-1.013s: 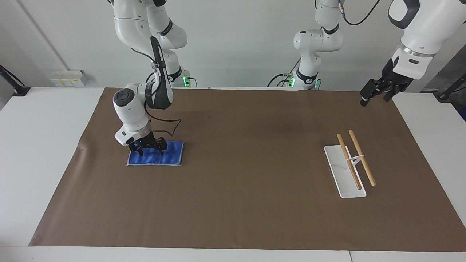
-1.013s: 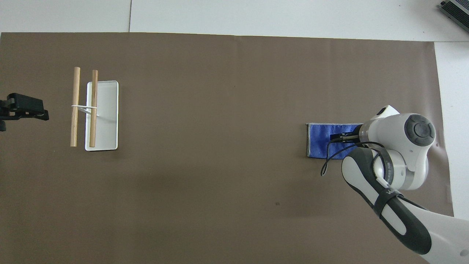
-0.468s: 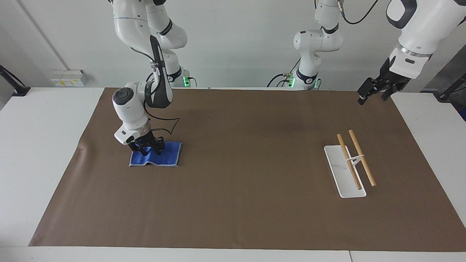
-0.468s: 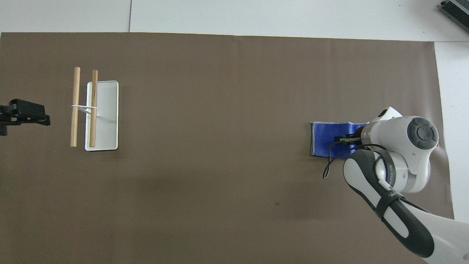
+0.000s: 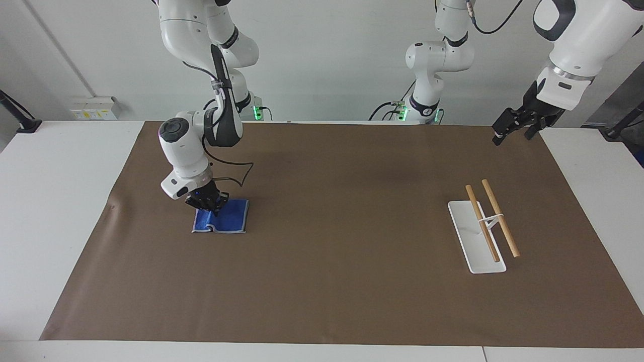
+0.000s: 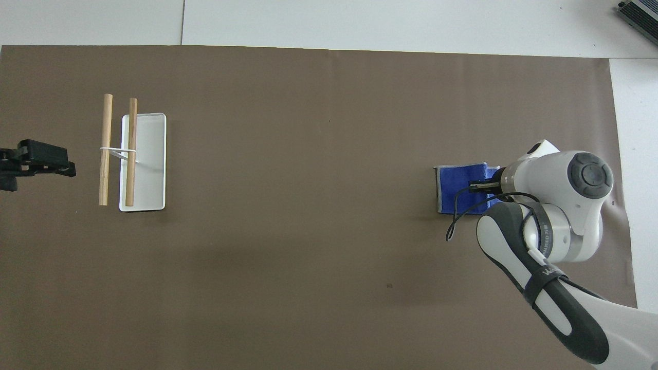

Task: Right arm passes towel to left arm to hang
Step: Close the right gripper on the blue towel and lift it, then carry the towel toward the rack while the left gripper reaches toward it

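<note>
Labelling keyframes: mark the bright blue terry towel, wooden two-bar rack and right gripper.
bright blue terry towel (image 5: pixel 232 219), facing view, flat part.
wooden two-bar rack (image 5: pixel 499 217), facing view, outer bar.
right gripper (image 5: pixel 207 204), facing view, fingertips.

Bright blue towel (image 5: pixel 226 219) with pale grey hem; plain brown mat (image 5: pixel 342 281); white rack base (image 5: pixel 473 246), tan wooden rods (image 5: pixel 498 217).
</note>
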